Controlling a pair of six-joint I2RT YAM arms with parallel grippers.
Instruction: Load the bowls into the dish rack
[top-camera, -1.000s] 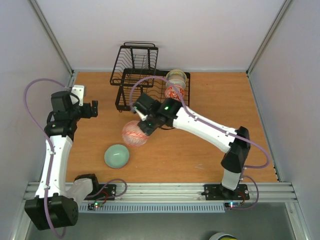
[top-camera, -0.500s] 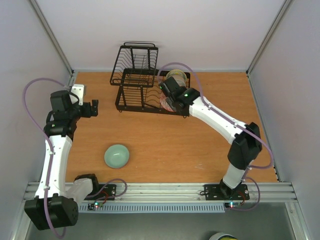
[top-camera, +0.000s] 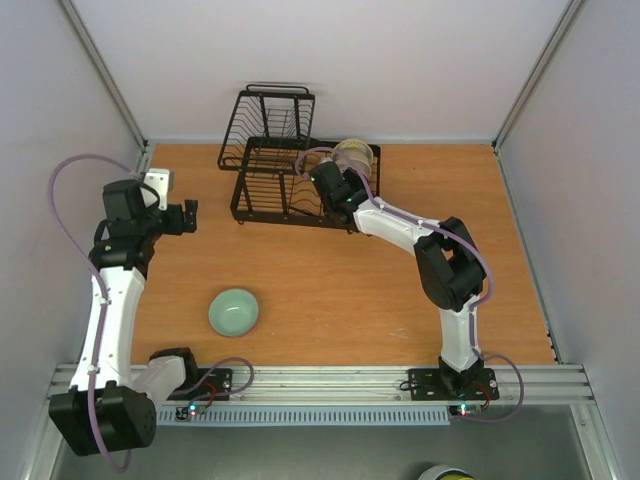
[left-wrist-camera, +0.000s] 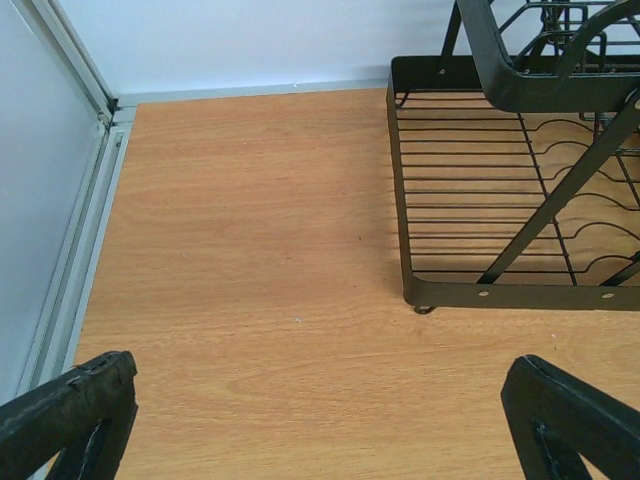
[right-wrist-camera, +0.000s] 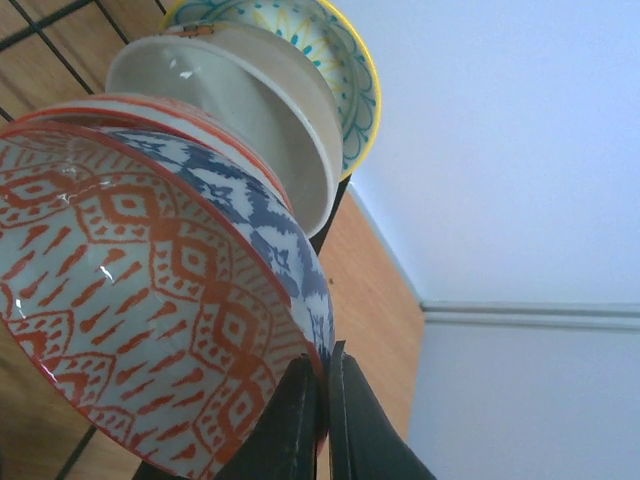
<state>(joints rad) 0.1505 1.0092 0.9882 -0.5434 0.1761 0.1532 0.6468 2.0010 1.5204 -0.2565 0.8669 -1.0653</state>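
Note:
The black wire dish rack (top-camera: 270, 170) stands at the back of the table; its base also shows in the left wrist view (left-wrist-camera: 470, 200). My right gripper (top-camera: 324, 186) reaches into it, shut on the rim of the red-and-white patterned bowl (right-wrist-camera: 130, 300), which stands on edge. Right behind it stands a bowl with a pale inside and a red-striped edge (right-wrist-camera: 230, 120), then a plain off-white bowl, then the cream bowl with teal pattern and yellow rim (right-wrist-camera: 335, 50), which also shows from above (top-camera: 355, 155). The mint green bowl (top-camera: 234, 311) lies on the table, front left. My left gripper (top-camera: 188, 215) is open and empty, left of the rack.
The right arm's forearm (top-camera: 400, 222) stretches across the table's middle towards the rack. Grey walls close in both sides and the back. The rack's raised upper basket (top-camera: 275, 115) sits at the back left of the rack.
My right gripper has carried the red-and-white bowl from above the table's middle to the rack and stood it against the other bowls. The left arm has not moved.

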